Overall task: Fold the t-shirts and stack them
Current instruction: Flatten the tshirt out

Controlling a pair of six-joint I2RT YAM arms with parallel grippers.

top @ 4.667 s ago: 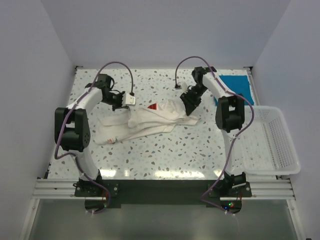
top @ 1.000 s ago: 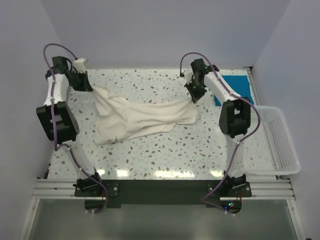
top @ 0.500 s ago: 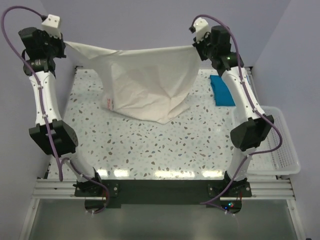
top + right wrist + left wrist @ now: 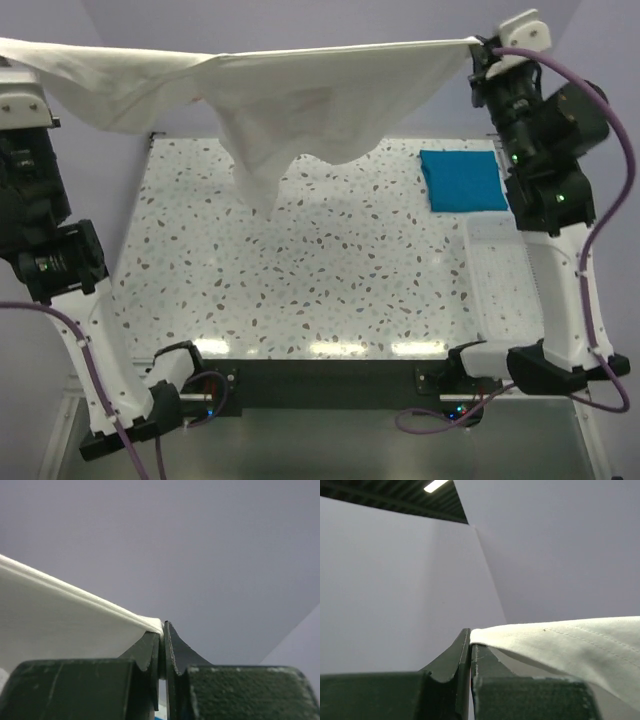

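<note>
cream-white shirt (image 4: 300,100) | teal-blue shirt (image 4: 462,180) | table (image 4: 350,270) white, dark-speckled

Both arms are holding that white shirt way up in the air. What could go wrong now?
The left gripper and right gripper each seem to pinch only a thin edge of the cream-white shirt; it could slip free. The cloth sags bunched in the middle above the table, so it may land creased.
</note>
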